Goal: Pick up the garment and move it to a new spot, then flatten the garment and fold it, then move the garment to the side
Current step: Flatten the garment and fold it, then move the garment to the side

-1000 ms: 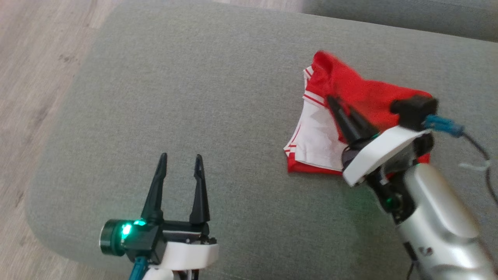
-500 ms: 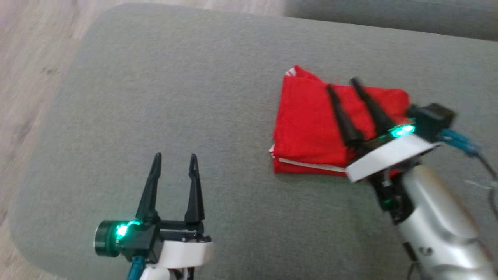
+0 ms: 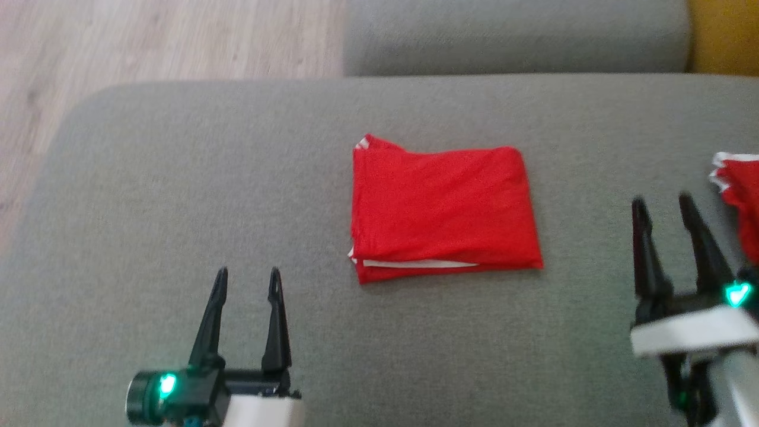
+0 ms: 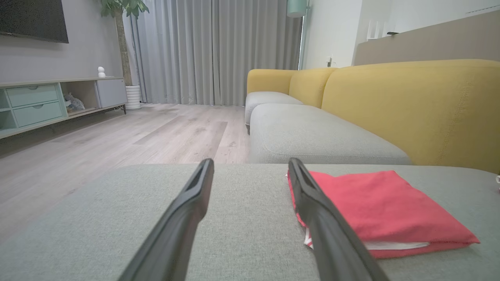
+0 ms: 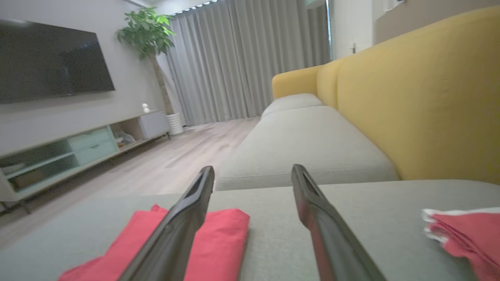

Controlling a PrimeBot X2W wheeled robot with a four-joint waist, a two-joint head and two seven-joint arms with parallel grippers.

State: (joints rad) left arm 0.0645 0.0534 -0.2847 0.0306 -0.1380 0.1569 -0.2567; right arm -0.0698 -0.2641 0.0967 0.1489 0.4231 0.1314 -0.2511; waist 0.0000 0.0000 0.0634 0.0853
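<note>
A red garment (image 3: 442,210) with white trim lies folded into a neat rectangle in the middle of the grey sofa cushion (image 3: 178,178). It appears to the right of my left fingers in the left wrist view as the garment (image 4: 384,212), and behind my right gripper's left finger as the garment (image 5: 218,238). My left gripper (image 3: 248,283) is open at the lower left, apart from the cloth. At the lower right, my right gripper (image 3: 661,203) stands open and empty, well right of the fold.
A second red and white cloth (image 3: 738,198) lies at the cushion's right edge, seen also as the cloth (image 5: 465,232). Another grey seat cushion (image 3: 516,35) lies beyond, with the yellow backrest (image 4: 410,105) to the right. Wooden floor (image 3: 148,41) lies off the cushion's left side.
My right gripper opened, let go of the garment's flap and drew back to the right; the garment now lies folded flat. The head camera has shifted, bringing a second cloth into view.
</note>
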